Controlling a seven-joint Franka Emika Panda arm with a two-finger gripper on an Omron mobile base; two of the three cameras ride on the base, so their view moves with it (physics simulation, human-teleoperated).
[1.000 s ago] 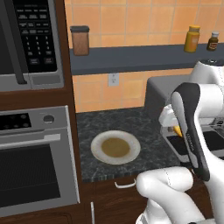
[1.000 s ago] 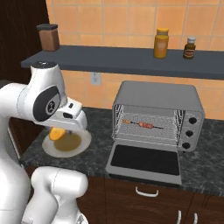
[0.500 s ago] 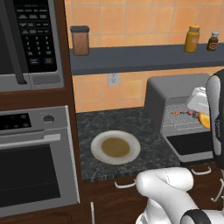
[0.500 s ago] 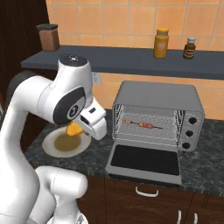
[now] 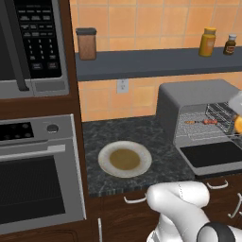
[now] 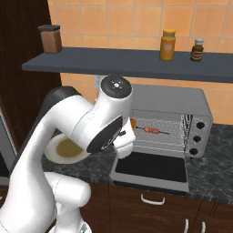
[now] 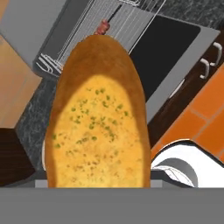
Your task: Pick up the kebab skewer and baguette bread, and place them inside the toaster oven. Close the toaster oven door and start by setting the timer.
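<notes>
The baguette bread point(image 7: 98, 118), a golden loaf, looms close in the hand view and hides the fingertips; my gripper point(image 5: 237, 112) is shut on it. In the left base view the loaf point(image 5: 238, 124) hangs at the right edge, just in front of the open toaster oven point(image 5: 196, 97). The kebab skewer point(image 5: 201, 122) lies on the wire rack inside, also seen as the skewer point(image 6: 150, 130) past my arm. The toaster oven door point(image 6: 152, 166) lies folded down flat, dark glass up. A sliver of the loaf point(image 6: 133, 123) shows at the oven's left opening.
A round plate point(image 5: 124, 159) sits on the dark counter left of the toaster oven. The built-in oven point(image 5: 35, 182) and microwave point(image 5: 33, 45) stand at the far left. A shelf point(image 5: 156, 64) above carries jars. Cabinet handles point(image 6: 152, 199) line the counter front.
My arm has swung right from above the plate to the front of the open toaster oven, carrying the baguette bread. The skewer and the door have not moved.
</notes>
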